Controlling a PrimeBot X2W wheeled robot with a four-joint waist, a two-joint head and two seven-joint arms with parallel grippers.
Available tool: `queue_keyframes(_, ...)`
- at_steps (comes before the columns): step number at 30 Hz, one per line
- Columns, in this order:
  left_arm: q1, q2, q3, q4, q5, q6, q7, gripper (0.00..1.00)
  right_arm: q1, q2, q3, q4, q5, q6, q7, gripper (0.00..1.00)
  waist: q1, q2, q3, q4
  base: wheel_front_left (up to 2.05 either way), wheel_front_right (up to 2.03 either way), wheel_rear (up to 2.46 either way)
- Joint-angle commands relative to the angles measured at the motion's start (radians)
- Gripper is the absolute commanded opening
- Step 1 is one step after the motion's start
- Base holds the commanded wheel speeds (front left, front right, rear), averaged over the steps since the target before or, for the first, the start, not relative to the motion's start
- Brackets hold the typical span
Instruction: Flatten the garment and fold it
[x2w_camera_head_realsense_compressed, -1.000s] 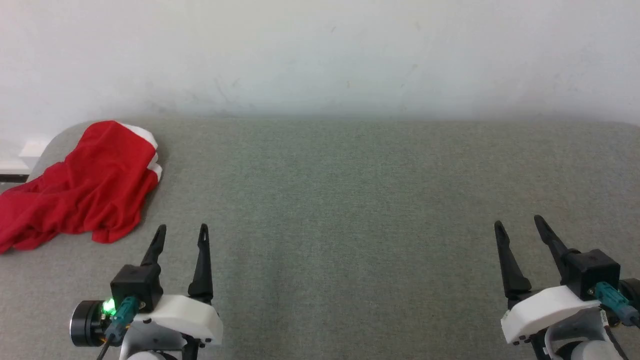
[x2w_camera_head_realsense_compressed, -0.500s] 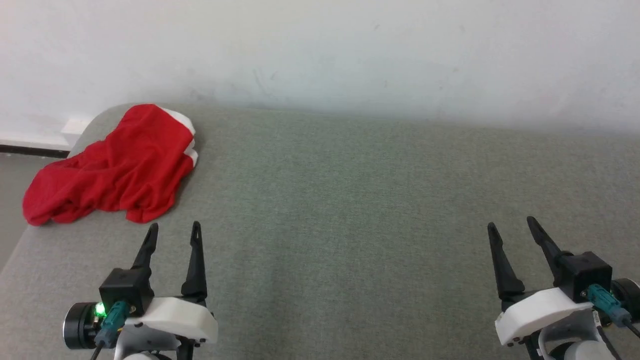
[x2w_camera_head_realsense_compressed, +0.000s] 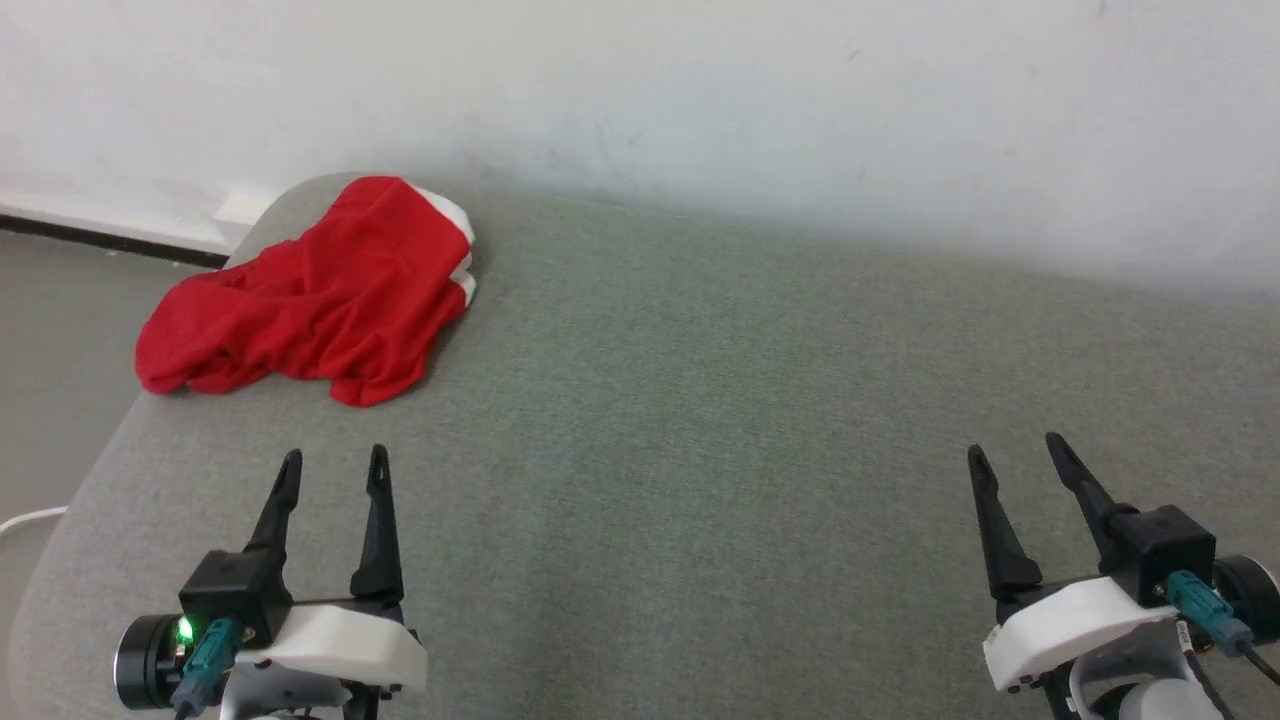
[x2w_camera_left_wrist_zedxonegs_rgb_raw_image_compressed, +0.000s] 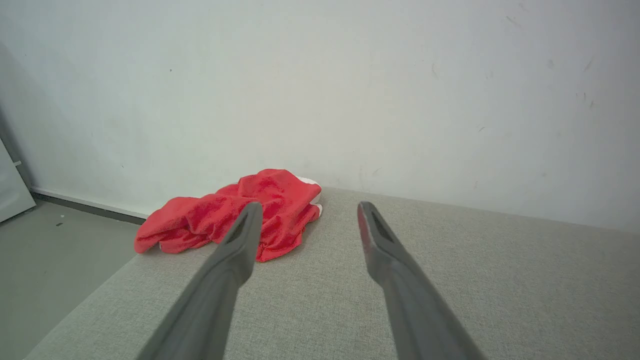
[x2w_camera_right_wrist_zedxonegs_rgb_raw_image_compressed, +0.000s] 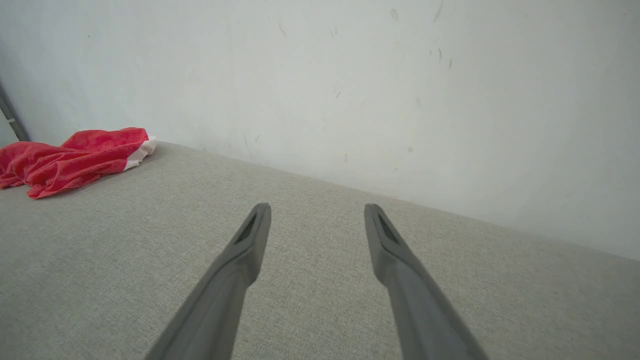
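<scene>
Not started: garment (x2w_camera_head_realsense_compressed: 320, 295) crumpled at 10 o'clock on surface (x2w_camera_head_realsense_compressed: 700, 450), untouched, with flattening and folding both outstanding; left jaws and right jaws apart, empty.

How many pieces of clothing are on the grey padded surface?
1: a crumpled bright red fabric garment with white trim at the far left corner of the grey padded surface. Its folds could hide another.

Crumpled bright red soft-fabric garment (x2w_camera_head_realsense_compressed: 320, 300) with white trim lies unfolded at the far left corner of the grey-green cloth-covered tabletop (x2w_camera_head_realsense_compressed: 700, 400), near the white wall (x2w_camera_head_realsense_compressed: 700, 100). Left gripper (x2w_camera_head_realsense_compressed: 334, 455) and right gripper (x2w_camera_head_realsense_compressed: 1015, 447) are at the near edge, dark fingers (x2w_camera_head_realsense_compressed: 380, 530) spread and empty, well apart from the garment.
</scene>
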Motion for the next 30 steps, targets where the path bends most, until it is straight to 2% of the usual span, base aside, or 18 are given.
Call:
queue_keyframes(1,0.013,-0.001,0.004,-0.007,-0.013,-0.004,-0.014,1.0,-0.012,0.002,0.001,0.005,-0.006,-0.001,-0.012,1.0,0.0,-0.0001,0.002,0.026,0.0,0.0,0.0)
queue_keyframes(21,0.025,-0.001,0.008,-0.002,-0.055,-0.009,-0.055,1.0,-0.032,0.002,0.009,0.041,-0.02,-0.001,-0.054,1.0,0.0,-0.0001,0.025,0.199,0.0,0.0,0.0)
queue_keyframes(30,0.031,-0.001,0.014,-0.002,-0.073,-0.007,-0.074,1.0,-0.048,0.003,0.022,0.062,-0.022,-0.002,-0.072,1.0,0.0,-0.0001,0.031,0.247,-0.03,-0.03,-0.03)
